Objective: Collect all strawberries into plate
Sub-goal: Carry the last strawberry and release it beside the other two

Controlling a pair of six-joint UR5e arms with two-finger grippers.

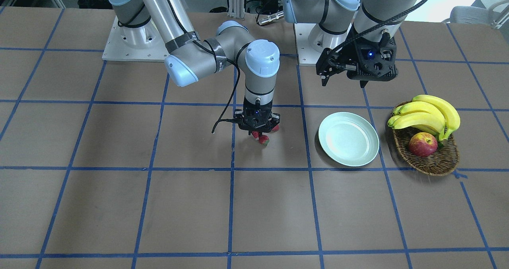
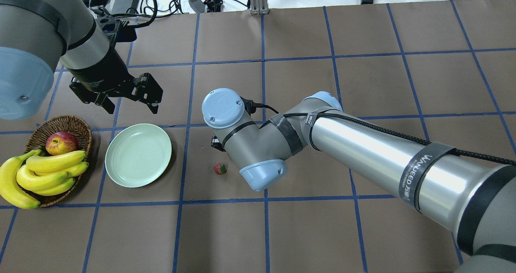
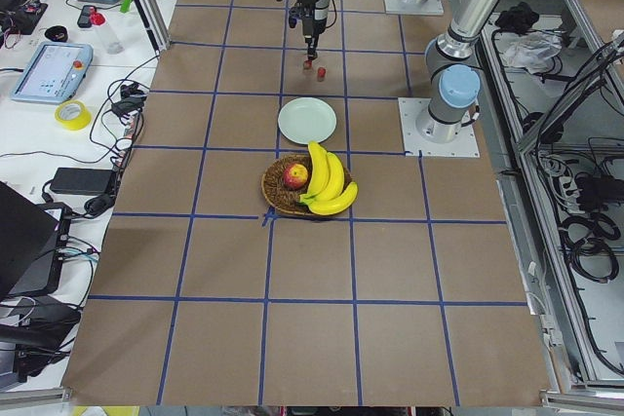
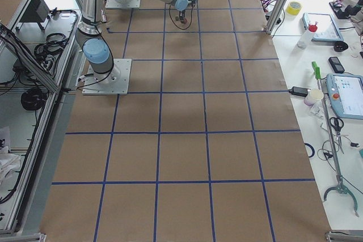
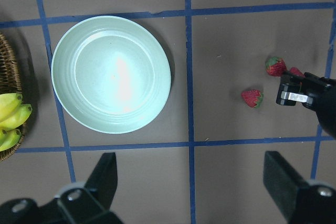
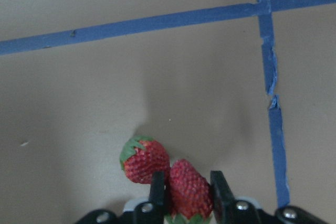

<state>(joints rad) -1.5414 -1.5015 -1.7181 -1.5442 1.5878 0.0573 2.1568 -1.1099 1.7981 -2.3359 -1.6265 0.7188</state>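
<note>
Strawberries (image 1: 263,140) sit clustered well apart from the plate (image 1: 324,136) in the front view, none in it yet; the right gripper (image 1: 260,134) is low over them, and the left gripper (image 1: 344,80) hangs above the table near the plate, probably to keep clear. Left wrist view: its fingers (image 5: 105,174) stand wide and empty over bare table beside the plate. Right wrist view: narrow jaws pinch one strawberry (image 6: 189,184), a second (image 6: 144,160) just beside, seemingly to lift it alone.

Brown bench (image 1: 119,205), gridded in blue tape. Resting on it: pale mint plate (image 1: 332,151), wicker basket (image 1: 433,166) just beside, small red strawberries (image 5: 252,98) clustered near the plate's other side. At the robot's edge, two white base plates (image 1: 119,52).
</note>
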